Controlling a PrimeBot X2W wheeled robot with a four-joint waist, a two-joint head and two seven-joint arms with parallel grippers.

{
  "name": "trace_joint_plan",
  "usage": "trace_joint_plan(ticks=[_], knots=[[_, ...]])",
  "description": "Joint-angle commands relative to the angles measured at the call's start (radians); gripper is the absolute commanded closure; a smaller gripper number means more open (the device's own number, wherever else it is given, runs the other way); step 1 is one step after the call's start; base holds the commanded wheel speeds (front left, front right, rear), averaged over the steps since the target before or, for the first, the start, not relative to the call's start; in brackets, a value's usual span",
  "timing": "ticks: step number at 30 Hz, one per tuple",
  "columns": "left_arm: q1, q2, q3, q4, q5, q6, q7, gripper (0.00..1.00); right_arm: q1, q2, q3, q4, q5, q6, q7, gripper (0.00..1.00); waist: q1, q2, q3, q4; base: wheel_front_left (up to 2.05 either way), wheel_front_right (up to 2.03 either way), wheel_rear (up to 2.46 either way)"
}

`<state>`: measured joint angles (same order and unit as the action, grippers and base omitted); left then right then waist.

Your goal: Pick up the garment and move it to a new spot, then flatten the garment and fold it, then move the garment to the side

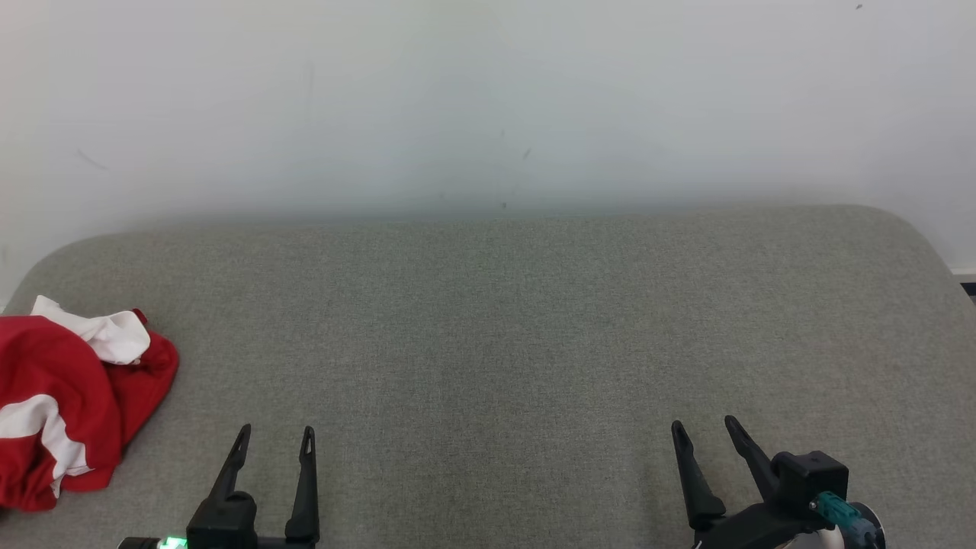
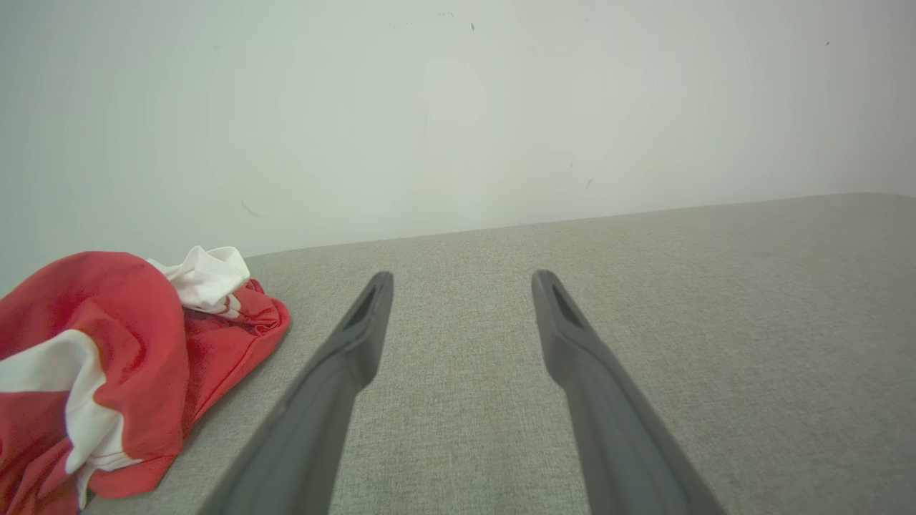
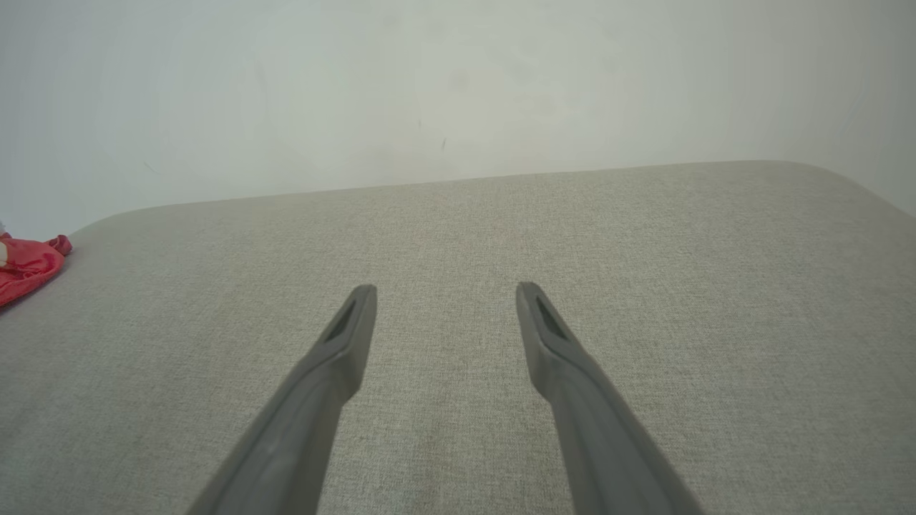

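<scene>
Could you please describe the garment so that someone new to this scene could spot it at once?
Start from the wide grey cushion below the pale wall. At its far left edge, left of the left gripper, lies the garment: a crumpled red heap with white bands, the sole coloured thing on the fabric.

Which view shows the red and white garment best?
Left wrist view: the garment is largest there, crumpled on the grey cushion, folds and white bands clear. Head view shows it smaller, cut by the left edge. Right wrist view catches a small red corner.

Crumpled red-and-white garment [image 1: 69, 396], far left
</scene>
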<state>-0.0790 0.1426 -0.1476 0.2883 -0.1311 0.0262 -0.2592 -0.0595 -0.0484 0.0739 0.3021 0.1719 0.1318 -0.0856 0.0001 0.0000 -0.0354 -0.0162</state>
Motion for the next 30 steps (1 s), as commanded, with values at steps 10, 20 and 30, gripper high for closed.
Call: trace_joint_plan(ticks=[10,20,30], knots=[[0.018,-0.014,0.019,0.006,0.011,-0.007,-0.007,0.0,0.008,-0.003,0.001,0.003,-0.016,-0.002,-0.008,0.0,-0.0001,0.0,0.0,0.0,0.0,0.0,0.0],[0.008,-0.029,0.041,0.013,0.004,-0.013,-0.007,0.0,0.015,-0.003,-0.006,-0.006,-0.01,-0.002,-0.011,0.0,-0.0001,0.0,-0.004,0.058,0.0,0.0,0.0],[0.037,-0.008,0.098,0.003,-0.011,-0.006,-0.007,0.0,0.019,-0.003,0.034,-0.008,0.052,-0.002,-0.028,0.0,-0.0001,0.0,-0.01,0.242,0.0,0.0,0.0]])
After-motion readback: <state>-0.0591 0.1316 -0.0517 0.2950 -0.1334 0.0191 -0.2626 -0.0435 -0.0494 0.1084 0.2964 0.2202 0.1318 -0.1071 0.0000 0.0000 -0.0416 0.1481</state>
